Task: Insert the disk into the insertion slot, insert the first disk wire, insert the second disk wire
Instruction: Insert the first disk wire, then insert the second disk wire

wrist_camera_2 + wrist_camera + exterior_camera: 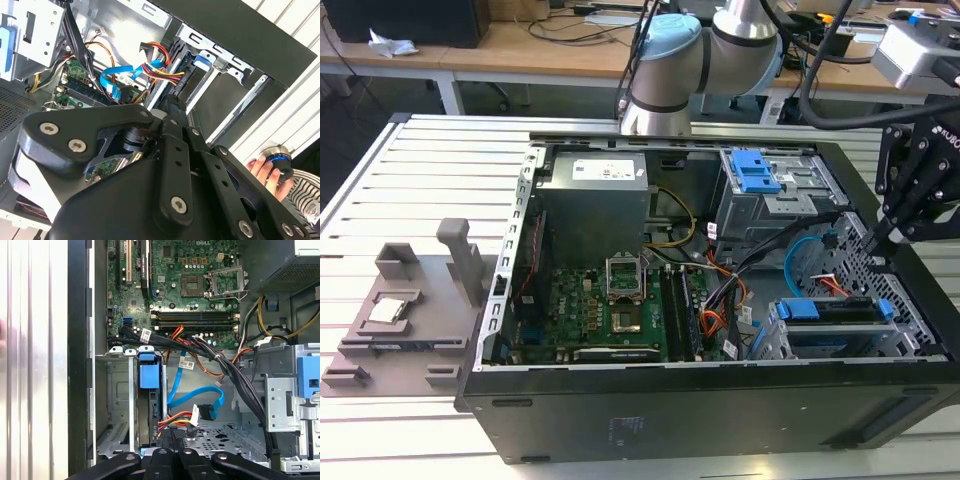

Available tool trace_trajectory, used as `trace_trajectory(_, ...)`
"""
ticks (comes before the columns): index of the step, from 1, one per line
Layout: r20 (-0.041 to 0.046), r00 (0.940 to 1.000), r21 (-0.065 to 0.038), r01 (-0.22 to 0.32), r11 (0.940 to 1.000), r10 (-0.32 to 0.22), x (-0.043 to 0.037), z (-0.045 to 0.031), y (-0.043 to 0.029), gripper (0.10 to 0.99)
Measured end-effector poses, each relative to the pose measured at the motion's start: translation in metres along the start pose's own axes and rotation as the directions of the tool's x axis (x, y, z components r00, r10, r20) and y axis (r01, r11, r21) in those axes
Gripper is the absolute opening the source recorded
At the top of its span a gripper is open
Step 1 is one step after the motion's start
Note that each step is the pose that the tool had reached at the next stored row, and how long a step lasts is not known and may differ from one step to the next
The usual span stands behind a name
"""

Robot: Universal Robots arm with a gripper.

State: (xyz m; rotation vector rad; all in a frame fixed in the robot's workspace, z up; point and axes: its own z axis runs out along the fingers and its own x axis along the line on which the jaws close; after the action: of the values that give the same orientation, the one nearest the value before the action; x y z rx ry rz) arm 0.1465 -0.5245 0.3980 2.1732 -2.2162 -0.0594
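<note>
— What surrounds the insertion slot [845,345]?
— It sits in a corner of the open computer case [650,420] on the slatted worktop [430,170]. A taller bay [765,190] with a blue latch stands beside it, and thick black cables [235,377] cross between them.
— And the disk?
— The disk [835,311] is seated in the slot. The claw [882,238] hovers just above, fingers closed together. The second disk wire [192,397] loops beside the slot, and the first disk wire [175,419] ends near the claw.
</note>
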Motion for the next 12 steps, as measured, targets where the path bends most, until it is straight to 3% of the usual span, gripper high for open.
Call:
trace_trajectory(7,0.0000,1.0000,0.000,0.000,1.0000,0.000,0.0000,-0.0001,0.0000,0.114)
trace_trajectory(8,0.0000,1.0000,0.000,0.000,1.0000,0.000,0.0000,-0.0001,0.0000,0.235)
trace_trajectory(9,0.0000,1.0000,0.000,0.000,1.0000,0.000,0.0000,-0.0001,0.0000,0.302)
trace_trajectory(12,-0.0011,0.9998,0.001,0.022,0.9998,-0.022,-0.0056,0.0034,0.0030,0.302)
